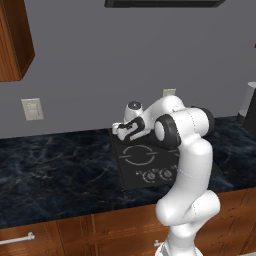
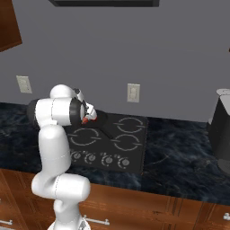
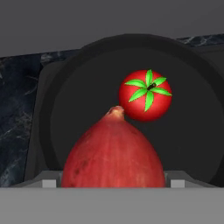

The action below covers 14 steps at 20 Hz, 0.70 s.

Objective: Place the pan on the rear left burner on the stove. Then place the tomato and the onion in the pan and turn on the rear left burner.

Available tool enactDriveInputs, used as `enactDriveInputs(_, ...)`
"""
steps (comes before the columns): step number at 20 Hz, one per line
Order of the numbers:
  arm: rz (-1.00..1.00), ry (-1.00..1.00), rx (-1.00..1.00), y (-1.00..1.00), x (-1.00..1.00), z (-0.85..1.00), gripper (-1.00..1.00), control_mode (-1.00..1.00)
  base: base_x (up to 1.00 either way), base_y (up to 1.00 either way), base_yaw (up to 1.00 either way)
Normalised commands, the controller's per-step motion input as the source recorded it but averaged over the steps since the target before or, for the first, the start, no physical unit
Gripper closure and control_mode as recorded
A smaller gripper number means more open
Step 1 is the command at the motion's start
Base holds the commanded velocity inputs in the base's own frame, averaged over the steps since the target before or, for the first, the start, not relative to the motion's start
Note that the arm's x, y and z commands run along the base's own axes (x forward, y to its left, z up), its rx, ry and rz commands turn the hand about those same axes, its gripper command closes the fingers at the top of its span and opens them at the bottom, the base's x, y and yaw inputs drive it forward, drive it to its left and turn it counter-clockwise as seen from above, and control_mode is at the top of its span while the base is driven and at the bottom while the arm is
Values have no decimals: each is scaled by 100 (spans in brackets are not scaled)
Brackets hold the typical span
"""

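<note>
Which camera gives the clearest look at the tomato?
The hand view: the tomato lies in the pan, unobstructed, green stem showing. In both base views the arm covers that spot, so I cannot make it out.

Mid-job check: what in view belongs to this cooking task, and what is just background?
Job: pan, tomato in it, onion at the gripper, stove, knobs.
Background: wall outlets, dark countertop, wood cabinets, dark appliance.

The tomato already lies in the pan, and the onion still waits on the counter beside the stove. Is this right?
Not quite. The tomato does lie in the pan, but the onion is not on the counter: in the hand view it sits right in front of the gripper, over the pan, close to the tomato.
</note>
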Motion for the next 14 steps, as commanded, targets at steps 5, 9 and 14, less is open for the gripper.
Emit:
enactDriveInputs(5,0,0,0,0,0,0,-100,-100,0,0,0)
enactDriveInputs(9,0,0,0,0,0,0,-100,-100,0,0,0)
enactDriveInputs(14,0,-1,0,0,0,0,-100,-100,0,0,0)
